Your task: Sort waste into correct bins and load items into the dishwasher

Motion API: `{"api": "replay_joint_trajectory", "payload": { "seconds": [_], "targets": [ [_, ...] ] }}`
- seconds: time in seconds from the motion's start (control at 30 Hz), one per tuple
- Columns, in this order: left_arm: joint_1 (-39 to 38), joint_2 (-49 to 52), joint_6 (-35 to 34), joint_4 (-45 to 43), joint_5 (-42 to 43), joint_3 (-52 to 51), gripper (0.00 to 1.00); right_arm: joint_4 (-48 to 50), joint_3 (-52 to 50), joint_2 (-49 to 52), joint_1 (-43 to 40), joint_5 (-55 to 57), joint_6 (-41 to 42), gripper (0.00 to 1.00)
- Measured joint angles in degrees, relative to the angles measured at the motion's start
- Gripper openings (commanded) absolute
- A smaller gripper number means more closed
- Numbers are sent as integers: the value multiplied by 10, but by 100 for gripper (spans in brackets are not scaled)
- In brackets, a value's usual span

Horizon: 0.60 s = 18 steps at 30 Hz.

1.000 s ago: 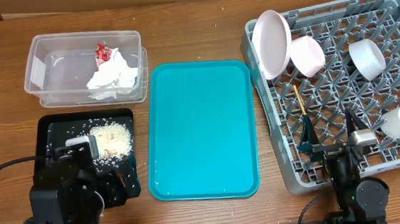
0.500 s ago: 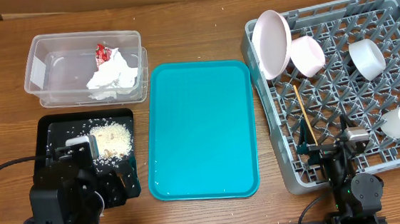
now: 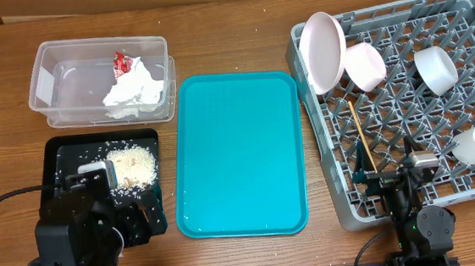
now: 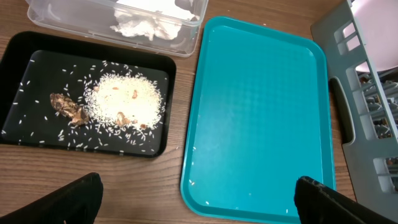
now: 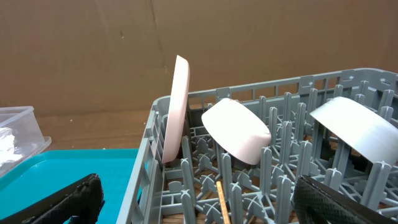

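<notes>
Table [image 3: 229, 23]: tub [image 3: 99, 43], tray [image 3: 61, 155], teal tray [image 3: 239, 154], rack [image 3: 323, 156]

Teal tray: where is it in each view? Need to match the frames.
Overhead: teal tray in the centre, left of the grey dish rack.
Left wrist: tray in the centre, nearly full height.
Right wrist: tray in the bottom-left corner, only a slice.
Shared landmark: the grey dish rack, just right of the tray in all three.

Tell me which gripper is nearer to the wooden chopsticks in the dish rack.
Right. The right gripper, open, hovers over the dish rack's near edge, right beside the chopsticks' near end. The left gripper, also open, is across the table above the black tray.
</notes>
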<state>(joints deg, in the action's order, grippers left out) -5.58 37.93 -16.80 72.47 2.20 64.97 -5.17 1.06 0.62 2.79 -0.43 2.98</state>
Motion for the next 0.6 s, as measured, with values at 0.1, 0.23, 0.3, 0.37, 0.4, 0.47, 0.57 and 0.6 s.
{"api": "replay_joint_trajectory", "payload": {
  "seconds": [0.1,0.23,0.3,0.37,0.4,0.47,0.57,0.6],
  "targets": [
    [0,0,0,0,0,0,100,0,0,0,0,0,0,100],
    [0,0,0,0,0,0,100,0,0,0,0,0,0,100],
    [0,0,0,0,0,0,100,0,0,0,0,0,0,100],
    [0,0,0,0,0,0,100,0,0,0,0,0,0,100],
    [0,0,0,0,0,0,100,0,0,0,0,0,0,100],
    [0,0,0,0,0,0,100,0,0,0,0,0,0,100],
    [0,0,0,1,0,0,100,0,0,0,0,0,0,100],
    [0,0,0,4,0,0,100,0,0,0,0,0,0,100]
  ]
}}
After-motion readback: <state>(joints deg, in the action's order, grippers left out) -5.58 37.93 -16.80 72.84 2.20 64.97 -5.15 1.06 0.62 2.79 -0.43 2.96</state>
